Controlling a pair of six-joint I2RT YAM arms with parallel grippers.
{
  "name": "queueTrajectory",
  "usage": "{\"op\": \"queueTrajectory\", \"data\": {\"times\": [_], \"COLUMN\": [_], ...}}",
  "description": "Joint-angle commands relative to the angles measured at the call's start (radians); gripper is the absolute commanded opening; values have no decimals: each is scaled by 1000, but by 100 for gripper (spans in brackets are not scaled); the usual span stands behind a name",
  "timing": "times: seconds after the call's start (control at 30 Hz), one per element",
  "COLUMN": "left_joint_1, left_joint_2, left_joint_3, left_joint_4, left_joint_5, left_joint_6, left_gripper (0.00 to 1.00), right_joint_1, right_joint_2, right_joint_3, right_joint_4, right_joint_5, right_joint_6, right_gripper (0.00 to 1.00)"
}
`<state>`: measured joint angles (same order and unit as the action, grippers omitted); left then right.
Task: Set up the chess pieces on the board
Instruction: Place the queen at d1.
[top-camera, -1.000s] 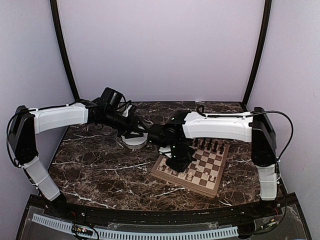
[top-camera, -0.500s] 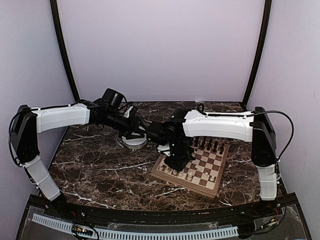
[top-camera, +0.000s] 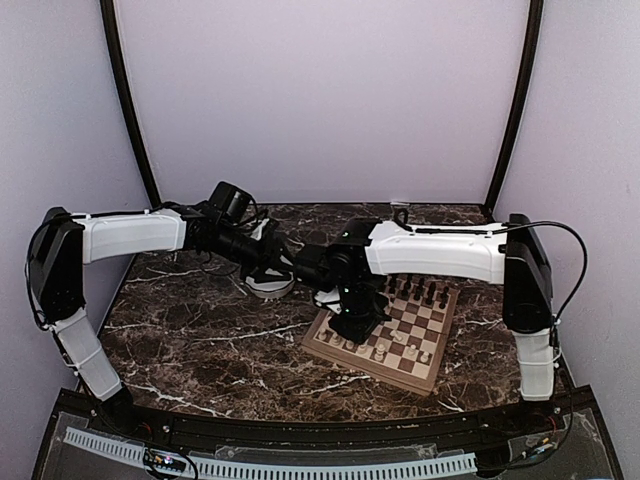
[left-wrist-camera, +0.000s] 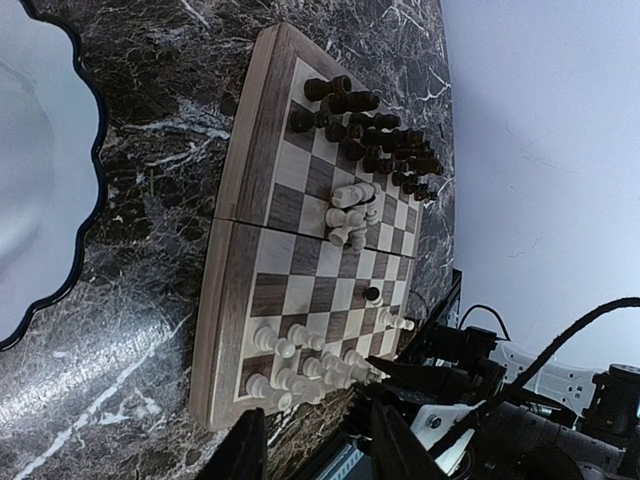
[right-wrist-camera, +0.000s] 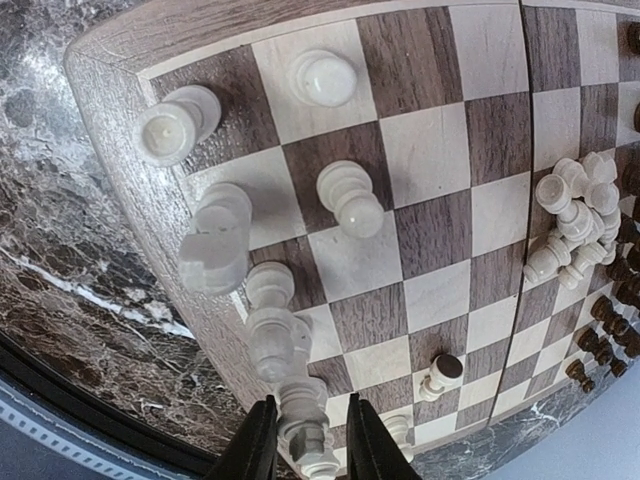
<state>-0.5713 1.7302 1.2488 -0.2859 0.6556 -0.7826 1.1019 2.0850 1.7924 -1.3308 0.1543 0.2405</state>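
The board (top-camera: 436, 372) lies right of centre, and shows in the left wrist view (left-wrist-camera: 232, 300) and the right wrist view (right-wrist-camera: 455, 60). Dark chess pieces (left-wrist-camera: 372, 140) fill its far rows. Cream pieces (right-wrist-camera: 345, 197) stand along the near rows. A loose cream cluster (right-wrist-camera: 572, 225) lies mid-board, and one cream piece (right-wrist-camera: 438, 376) lies tipped over. My right gripper (right-wrist-camera: 312, 445) hangs low over the board's near-left corner (top-camera: 352, 325), its fingers open on either side of a standing cream piece (right-wrist-camera: 303, 425). My left gripper (left-wrist-camera: 318, 452) is open and empty, over the bowl's right side (top-camera: 288, 266).
A white scalloped bowl (top-camera: 266, 286) stands left of the board; its rim (left-wrist-camera: 60, 270) shows in the left wrist view. Dark marble table (top-camera: 200, 340) lies all round. The two arms nearly meet above the board's left edge.
My left arm has shifted a little to the right, its gripper staying almost still over the bowl. My right arm has stayed almost still over the near-left corner.
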Motion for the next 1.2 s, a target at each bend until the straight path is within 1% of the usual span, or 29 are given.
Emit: {"op": "queueTrajectory", "data": {"times": [0.0, 0.17, 0.27, 0.43, 0.73, 0.83, 0.97, 1.07, 1.17], "left_joint_1": [6, 6, 5, 6, 5, 6, 5, 5, 6], "left_joint_2": [-4, -4, -2, 3, 13, 14, 13, 14, 14], "left_joint_3": [22, 23, 23, 25, 39, 39, 37, 37, 35], "left_joint_4": [5, -2, -2, -1, -1, -2, -5, -7, -6], "left_joint_5": [21, 22, 23, 28, 33, 33, 33, 32, 32], "left_joint_6": [-1, 6, 6, 6, 6, 6, 6, 6, 5], "left_gripper": [38, 38, 38, 38, 38, 38, 38, 38, 38], "right_joint_1": [6, 3, 3, 3, 3, 3, 3, 3, 3], "right_joint_2": [-7, -7, -20, -43, -40, -26, -16, -21, -28], "right_joint_3": [-19, -16, -23, -49, -49, -36, -16, -10, -11], "right_joint_4": [5, 4, 2, -6, -6, -1, -1, -1, -1], "right_joint_5": [14, -4, -17, -16, -1, 5, 7, 6, 1], "right_joint_6": [0, -2, -4, -3, -4, -4, 0, 2, 3], "right_gripper": [24, 14, 10, 9, 9, 10, 21, 27, 29]}}
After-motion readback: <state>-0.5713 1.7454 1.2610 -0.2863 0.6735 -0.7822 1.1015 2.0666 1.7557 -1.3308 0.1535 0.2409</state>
